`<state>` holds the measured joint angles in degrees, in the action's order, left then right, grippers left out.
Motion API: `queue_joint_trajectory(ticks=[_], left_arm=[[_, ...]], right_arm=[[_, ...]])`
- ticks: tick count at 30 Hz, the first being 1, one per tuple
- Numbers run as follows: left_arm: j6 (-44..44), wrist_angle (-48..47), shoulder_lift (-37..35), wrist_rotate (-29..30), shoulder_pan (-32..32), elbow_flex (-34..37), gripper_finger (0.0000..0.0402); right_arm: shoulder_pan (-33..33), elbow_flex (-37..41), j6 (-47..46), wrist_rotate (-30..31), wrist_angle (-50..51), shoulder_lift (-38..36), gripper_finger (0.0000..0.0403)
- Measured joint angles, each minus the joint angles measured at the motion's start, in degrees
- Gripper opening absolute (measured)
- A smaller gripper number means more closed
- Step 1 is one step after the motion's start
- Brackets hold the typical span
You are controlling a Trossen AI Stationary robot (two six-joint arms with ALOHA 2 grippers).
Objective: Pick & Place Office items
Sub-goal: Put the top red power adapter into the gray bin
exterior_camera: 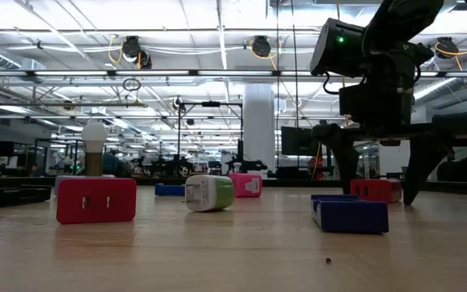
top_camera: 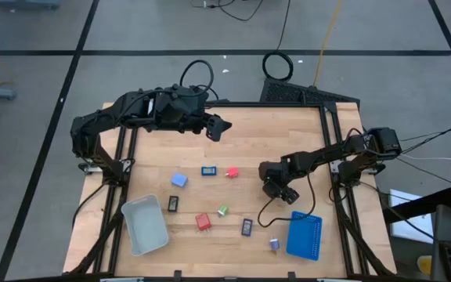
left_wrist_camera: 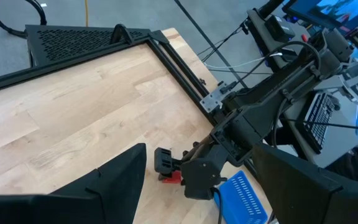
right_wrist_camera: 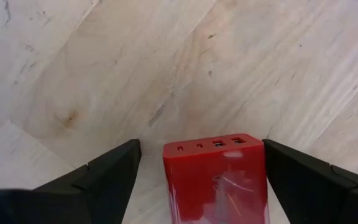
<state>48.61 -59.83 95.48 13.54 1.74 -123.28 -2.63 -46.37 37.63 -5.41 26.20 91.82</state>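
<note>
A red block [right_wrist_camera: 215, 177] with a row of ports lies flat on the wooden table [top_camera: 288, 133]. My right gripper [right_wrist_camera: 201, 149] points down over it, open, one finger on each side of the block. The low view shows the same red block [exterior_camera: 375, 190] on the table between those fingers. In the high view my right gripper [top_camera: 279, 188] hides it. My left gripper [top_camera: 219, 125] hangs open and empty high above the far side of the table. Other office items lie scattered: a light-blue block [top_camera: 179, 179], a green-white bit [top_camera: 223, 210], a purple bit [top_camera: 274, 244].
A grey tray [top_camera: 145, 225] stands near the front left and a blue tray [top_camera: 304, 235] near the front right, close to my right gripper. Two black rectangles [top_camera: 174, 204] [top_camera: 247, 227] and another red block [top_camera: 203, 222] lie between them. A white ball on a wooden base [exterior_camera: 94, 146] shows far off.
</note>
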Motion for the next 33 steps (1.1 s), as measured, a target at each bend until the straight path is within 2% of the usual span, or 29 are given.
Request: queue_joint_trajectory(ticks=[16,25,31,33], left_arm=[[0.2,0.0,0.0,-1.3,0.0,0.0,0.0294],[-2.8,0.0,0.0,-1.0,-0.2,0.0,0.0294],[-7.5,-1.4,-2.4,2.5,-2.4,0.0,0.0294],[-7.6,-4.0,-3.5,5.6,-3.6,0.0,0.0294]], right_arm=[[2.5,0.1,-3.2,-1.8,0.3,0.1,0.0213],[2.5,0.2,-12.7,-1.3,-2.3,-0.7,0.0211],[2.8,0.5,-20.9,-0.4,-6.7,-4.9,0.0211],[2.7,0.3,-23.8,-0.7,-9.3,-7.0,0.0211]])
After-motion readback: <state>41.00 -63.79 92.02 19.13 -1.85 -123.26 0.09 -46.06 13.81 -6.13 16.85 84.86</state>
